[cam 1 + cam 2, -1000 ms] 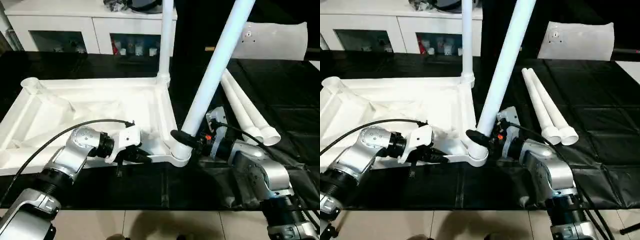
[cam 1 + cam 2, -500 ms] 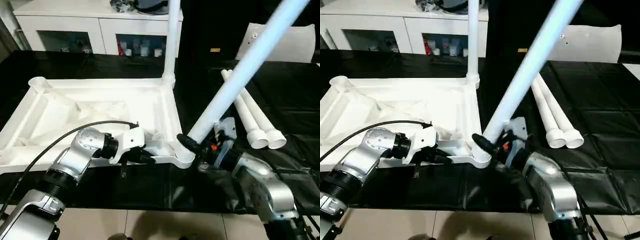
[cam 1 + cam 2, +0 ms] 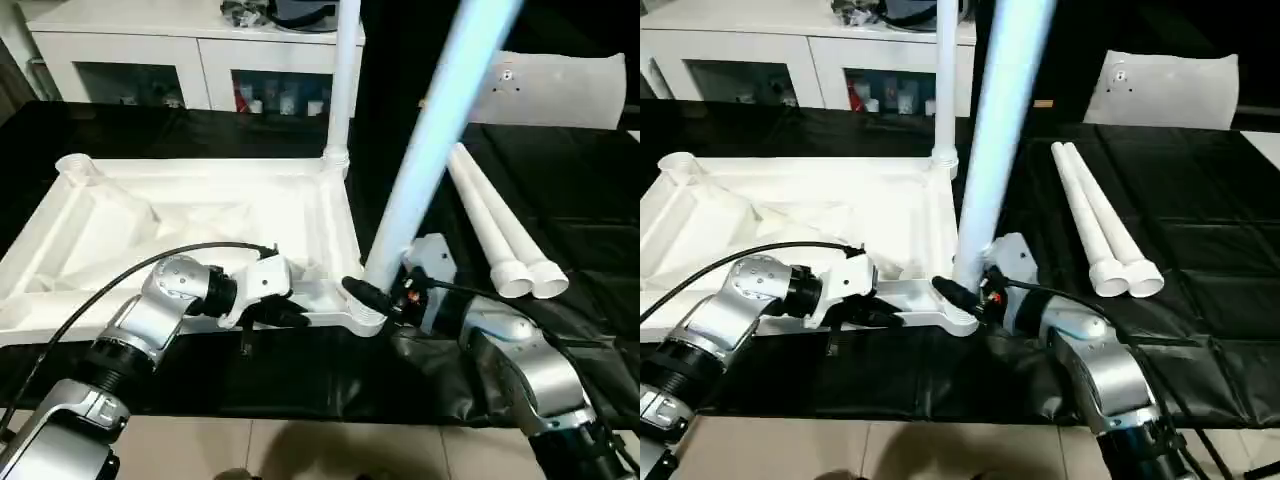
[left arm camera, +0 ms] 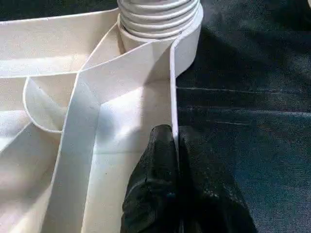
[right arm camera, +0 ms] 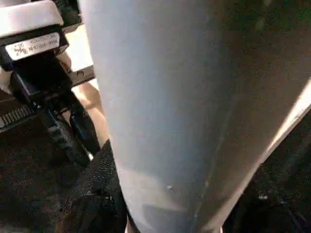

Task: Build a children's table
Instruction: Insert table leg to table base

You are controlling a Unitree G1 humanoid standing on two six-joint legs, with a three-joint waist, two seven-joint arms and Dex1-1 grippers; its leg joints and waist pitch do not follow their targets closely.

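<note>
The upturned table top (image 3: 190, 225) lies ribs-up on the black mat (image 3: 560, 180), one leg (image 3: 343, 90) upright in its far right corner socket. The right gripper (image 3: 372, 297) clasps a second leg (image 3: 430, 150) near its base at the near right socket (image 4: 160, 19), tilted. The left gripper (image 4: 172, 150) is pinched shut on the top's near rim. Two spare legs (image 3: 495, 235) lie touching, well right, with bare mat around them.
</note>
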